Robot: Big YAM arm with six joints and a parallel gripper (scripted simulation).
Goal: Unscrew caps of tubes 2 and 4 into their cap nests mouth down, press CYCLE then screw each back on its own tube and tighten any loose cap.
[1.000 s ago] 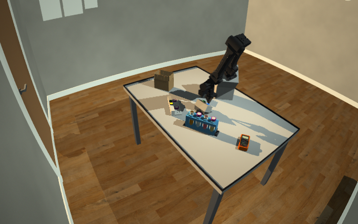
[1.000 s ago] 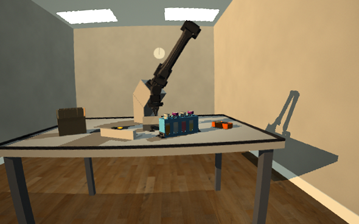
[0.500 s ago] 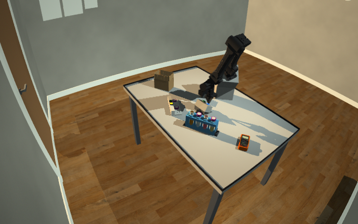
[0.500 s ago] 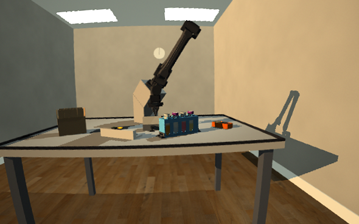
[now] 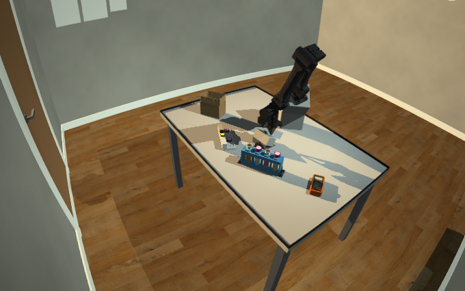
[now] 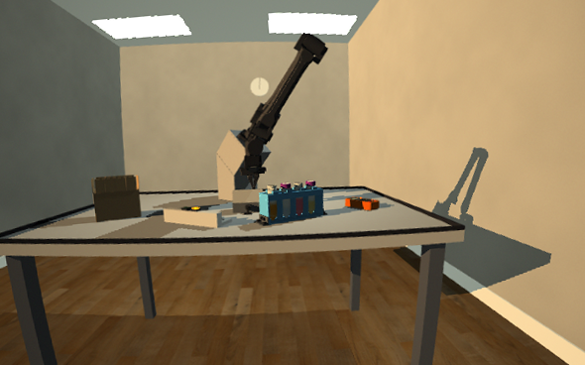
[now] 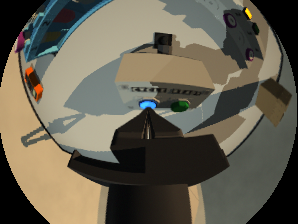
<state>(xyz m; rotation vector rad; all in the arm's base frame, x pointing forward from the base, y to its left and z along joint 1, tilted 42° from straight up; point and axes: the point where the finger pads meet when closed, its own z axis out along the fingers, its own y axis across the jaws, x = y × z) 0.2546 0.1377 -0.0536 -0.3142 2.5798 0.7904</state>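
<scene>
Top view: you've got the arm reaching down from the far side of the desk [image 5: 342, 191], hand [image 5: 271, 130] pointing at the tan key housing [image 5: 263, 137]. Just in front of the housing sits the blue decapping station [image 5: 261, 160] w/ 4 tubes in a row; magenta caps show on two of them [image 5: 258, 147] [image 5: 277, 154], the other two tube tops look pale and bare. Cap tray [image 5: 227, 136] lies to the housing's side; you can see an amber lamp [image 5: 222, 134] lit on it and dark caps in nests, though which nest nos. can't be told here. Cardboard box [image 5: 213, 103] stands near the far edge, orange multimeter [image 5: 316, 184] lies well apart toward the near corner.

Exterior view: the hand [image 6: 252, 177] hangs right above the housing [image 6: 247, 197], fingers pressed together, nothing betw. them. The station [image 6: 292, 203] is beside it, w/ the tray [image 6: 191, 215] to the other side and a yellow glow [image 6: 194, 208] on its top.

Wrist view: your hand's tip [image 7: 148, 120] is a closed wedge, sitting right at the blue CYCLE key [image 7: 148, 104]; whether it touches can't be told. Green READY key [image 7: 178, 104] is just beside it on the same housing [image 7: 166, 72]. Tray w/ purple-topped caps [image 7: 234, 19] and the amber lamp [image 7: 248, 12] show upper right, station rail [image 7: 63, 19] curves upper left.
</scene>
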